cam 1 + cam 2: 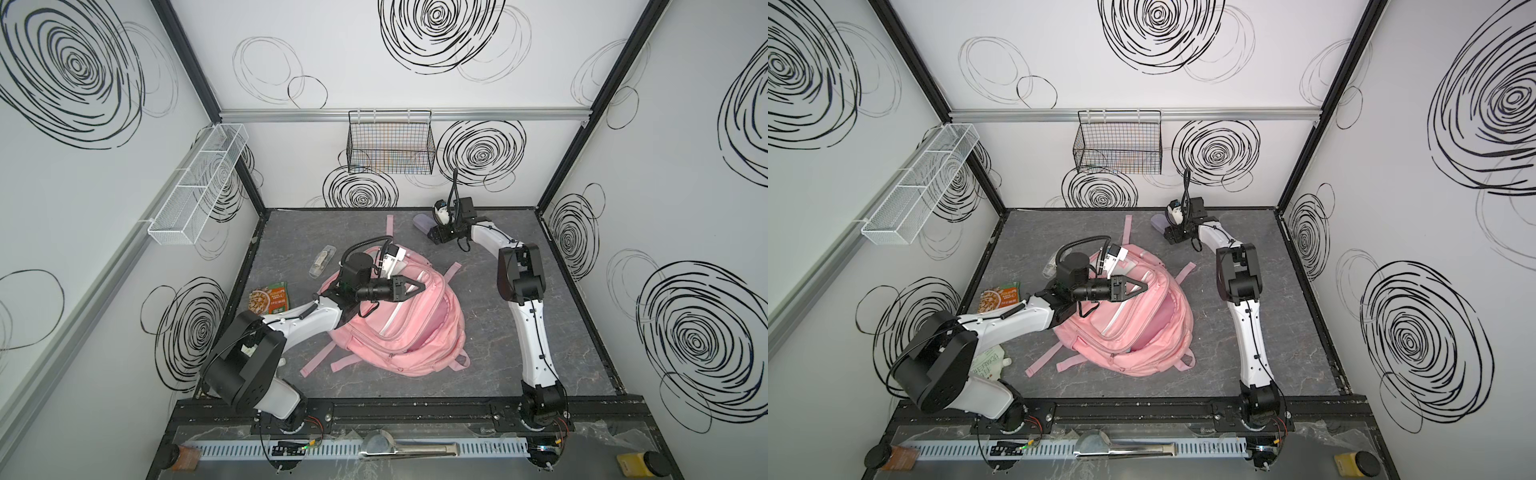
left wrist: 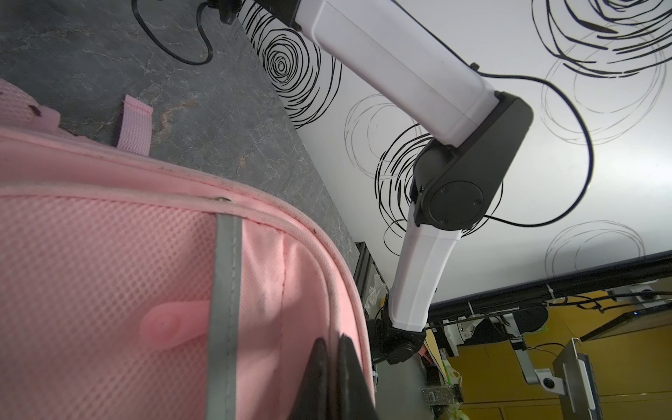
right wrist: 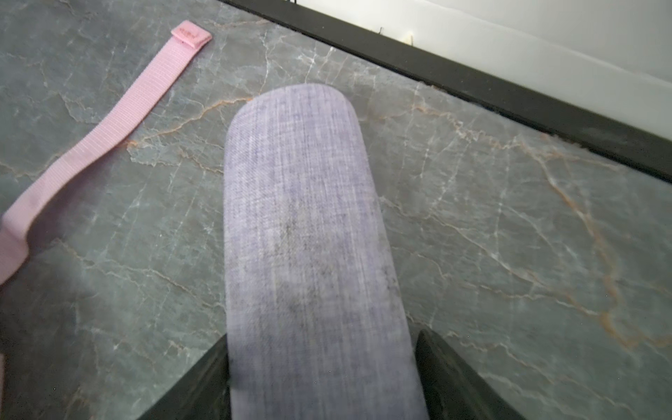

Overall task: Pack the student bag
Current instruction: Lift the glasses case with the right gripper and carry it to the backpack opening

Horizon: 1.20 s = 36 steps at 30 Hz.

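The snack packet (image 1: 270,300) and the clear plastic case (image 1: 322,260) are lying on the left of the table (image 1: 573,357), apart from the bag. The left gripper (image 1: 419,286) is hovering at the upper rim of the student bag (image 1: 419,349) with its fingers pressed together. Whether a fold of fabric is pinched between them cannot be told. The student bag is lying flat at mid-table with its main compartment gaping open. Farther back and to the right, the right gripper (image 3: 322,338) is straddling one end of the light-blue fabric pouch (image 3: 302,218). Its jaws are standing spread on either side, and no firm grip is showing.

Hazards:
- The pouch is being addressed near its end. A soft body taken there is likely to droop or swing, and it may slip out.
- If the left fingers are holding nothing, the opening may sag shut under the arriving pouch.
- The left arm is crossing the bag, so the two arms risk contact over the opening.
- The loose pink strap (image 3: 109,123) is lying near the pouch and may snag.
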{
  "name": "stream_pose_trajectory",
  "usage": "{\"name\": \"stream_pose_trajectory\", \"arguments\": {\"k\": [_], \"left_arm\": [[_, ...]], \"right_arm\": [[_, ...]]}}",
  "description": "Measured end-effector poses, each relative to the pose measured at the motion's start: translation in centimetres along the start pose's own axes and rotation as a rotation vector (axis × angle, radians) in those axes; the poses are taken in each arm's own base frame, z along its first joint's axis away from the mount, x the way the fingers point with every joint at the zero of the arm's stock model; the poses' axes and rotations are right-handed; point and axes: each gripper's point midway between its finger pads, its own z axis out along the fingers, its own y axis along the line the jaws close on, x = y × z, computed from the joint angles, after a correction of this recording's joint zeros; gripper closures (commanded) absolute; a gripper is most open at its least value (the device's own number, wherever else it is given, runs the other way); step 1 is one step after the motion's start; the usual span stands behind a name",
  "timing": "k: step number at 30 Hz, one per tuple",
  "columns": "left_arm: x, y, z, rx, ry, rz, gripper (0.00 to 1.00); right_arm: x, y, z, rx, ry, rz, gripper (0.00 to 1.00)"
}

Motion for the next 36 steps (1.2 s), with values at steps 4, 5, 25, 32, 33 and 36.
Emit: {"name": "stream_pose_trajectory", "arguments": {"k": [4,5,25,32,33,36], "left_arm": [[0.0,0.0,0.0,-0.001,0.0,0.0,1.0],[0.0,0.0,0.0,-0.001,-0.001,0.0,1.0],[-1.1,-0.4,-1.1,-0.016,-0.047,0.009,1.0],[-1.7,-0.5,-1.8,-0.014,-0.076,0.008,1.0],[-1.7,-0.5,-1.9,-0.013,-0.079,0.004,1.0],[-2.0,-0.5,-2.1,-0.008,-0.091,-0.006,1.0]], "right_arm": [[0.1,0.1,-0.1,-0.006,0.006,0.003,0.4],[0.1,0.1,-0.2,-0.009,0.007,0.014,0.43],[1.4,6.6,-20.4,-0.042,-0.124,0.261,0.53],[7.1,12.6,-26.4,-0.105,-0.144,0.324,0.57],[7.7,13.4,-27.3,-0.114,-0.154,0.329,0.57],[9.4,15.9,-30.1,-0.143,-0.19,0.337,0.59]]}}
